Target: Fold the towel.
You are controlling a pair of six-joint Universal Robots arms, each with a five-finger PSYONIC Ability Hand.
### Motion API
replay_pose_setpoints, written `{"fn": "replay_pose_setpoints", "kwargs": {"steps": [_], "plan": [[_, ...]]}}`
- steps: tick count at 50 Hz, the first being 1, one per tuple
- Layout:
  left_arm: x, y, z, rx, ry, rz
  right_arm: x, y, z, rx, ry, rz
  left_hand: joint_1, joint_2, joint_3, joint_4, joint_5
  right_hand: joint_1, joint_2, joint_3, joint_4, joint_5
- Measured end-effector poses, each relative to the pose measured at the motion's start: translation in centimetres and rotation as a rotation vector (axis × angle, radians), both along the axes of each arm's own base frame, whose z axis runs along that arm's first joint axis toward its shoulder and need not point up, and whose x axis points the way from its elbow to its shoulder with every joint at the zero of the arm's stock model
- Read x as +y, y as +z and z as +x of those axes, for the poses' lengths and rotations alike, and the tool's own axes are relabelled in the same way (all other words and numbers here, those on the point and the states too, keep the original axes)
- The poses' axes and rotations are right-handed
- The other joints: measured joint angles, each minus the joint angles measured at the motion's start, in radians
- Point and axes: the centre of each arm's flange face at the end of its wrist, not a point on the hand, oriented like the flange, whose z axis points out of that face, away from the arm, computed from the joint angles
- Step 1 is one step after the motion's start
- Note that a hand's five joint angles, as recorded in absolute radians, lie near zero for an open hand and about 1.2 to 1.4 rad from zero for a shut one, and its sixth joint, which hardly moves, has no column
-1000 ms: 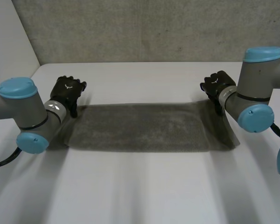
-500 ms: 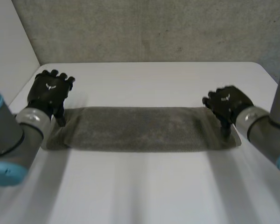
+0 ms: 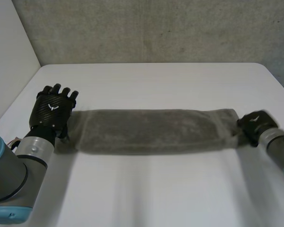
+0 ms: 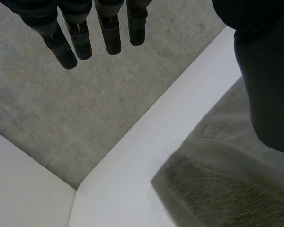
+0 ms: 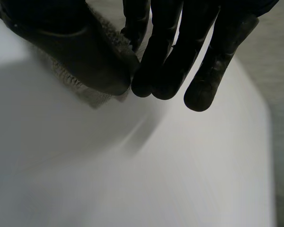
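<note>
Lying across the white table (image 3: 151,194), the grey towel (image 3: 151,131) forms a long narrow band, which we read as one lengthwise fold done. Our left hand (image 3: 51,111) sits at its left end, fingers (image 4: 111,33) straight and holding nothing; our right hand (image 3: 255,124) pinches the right-end corner between thumb and fingers. We judge the crosswise folds are yet to come.

The towel (image 3: 151,130) is laid lengthwise across the middle of the table (image 3: 156,80), parallel to its far edge. The left hand (image 3: 52,109) is placed at the towel's left end, near the table's left edge. The right hand (image 3: 254,124) is set at the towel's right end, near the right edge.
</note>
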Motion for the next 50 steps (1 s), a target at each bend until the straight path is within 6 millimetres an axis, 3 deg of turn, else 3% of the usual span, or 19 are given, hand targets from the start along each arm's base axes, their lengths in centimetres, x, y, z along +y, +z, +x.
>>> {"fn": "replay_pose_setpoints", "kwargs": {"steps": [10,14,17,20,21,24,25,26,29,32,35,39,41,44,50], "plan": [[0.0,1.6,0.0,0.058,0.000,-0.029,-2.3,7.7,-3.9,0.012,-0.106,-0.234,0.000,0.000,0.000,0.000,0.000,0.002,0.000,0.000,0.000,0.000],[-0.3,2.1,0.1,0.085,0.003,-0.040,-2.6,10.2,-2.8,0.024,-0.078,-0.303,-0.001,0.000,0.000,0.000,0.000,0.006,0.005,0.000,0.000,0.000],[-0.6,2.5,0.1,0.098,0.004,-0.050,-1.7,12.2,1.3,0.001,0.023,-0.354,-0.001,0.000,0.000,0.000,0.000,0.007,0.006,0.000,0.000,0.000],[-0.9,2.8,-0.1,0.105,0.003,-0.060,0.5,13.4,7.2,-0.046,0.159,-0.387,-0.001,0.000,0.000,0.000,0.000,0.007,0.006,0.001,0.000,0.002],[-1.0,2.8,-0.1,0.105,0.003,-0.061,0.9,13.5,8.1,-0.053,0.179,-0.388,-0.001,0.000,0.000,0.000,0.000,0.007,0.006,0.001,0.000,0.002],[-1.3,2.9,-0.3,0.107,-0.001,-0.066,4.3,13.1,15.0,-0.102,0.332,-0.390,-0.001,0.000,0.000,0.000,0.000,0.007,0.006,0.004,0.000,0.002],[-1.3,2.9,-0.4,0.106,-0.001,-0.066,5.0,12.8,16.2,-0.110,0.361,-0.388,-0.001,0.000,0.000,0.000,0.000,0.008,0.006,0.004,0.000,0.002],[-1.5,2.8,-0.4,0.106,-0.002,-0.064,6.7,12.1,18.8,-0.123,0.422,-0.380,-0.001,0.000,0.000,0.000,0.000,0.011,0.006,0.004,0.000,0.002],[-1.8,2.4,-0.6,0.103,-0.001,-0.056,10.7,9.9,24.1,-0.144,0.553,-0.356,-0.001,0.000,0.000,0.000,0.000,0.011,0.005,0.004,0.000,0.002],[-2.0,1.8,-0.7,0.098,-0.001,-0.040,14.4,6.6,28.2,-0.148,0.663,-0.316,-0.001,0.000,0.000,0.000,0.000,0.009,0.005,0.004,0.000,0.002],[-2.1,1.0,-0.7,0.091,0.001,-0.017,17.1,3.4,30.4,-0.139,0.738,-0.266,-0.001,0.000,0.000,0.000,0.000,-0.400,-0.430,-0.399,-0.408,-0.422],[-2.1,0.3,-0.7,0.084,0.001,0.005,18.4,1.2,31.0,-0.131,0.771,-0.215,-0.001,0.000,0.000,0.000,0.000,-0.934,-0.979,-0.961,-0.966,-0.998],[-2.1,0.0,-0.7,0.083,0.000,0.012,18.4,0.9,30.9,-0.134,0.766,-0.195,-0.001,0.000,0.000,0.000,0.000,-1.031,-1.071,-1.067,-1.070,-1.106],[-2.1,-0.2,-0.8,0.081,-0.002,0.018,17.6,1.3,30.0,-0.145,0.732,-0.161,-0.001,0.000,0.000,0.000,0.000,-1.058,-1.078,-1.086,-1.080,-1.106],[-1.8,-0.3,-1.3,0.081,-0.019,0.019,13.7,3.2,25.2,-0.164,0.580,-0.075,-0.001,0.000,0.000,0.000,0.000,-1.066,-1.078,-1.086,-1.080,-1.106]]}}
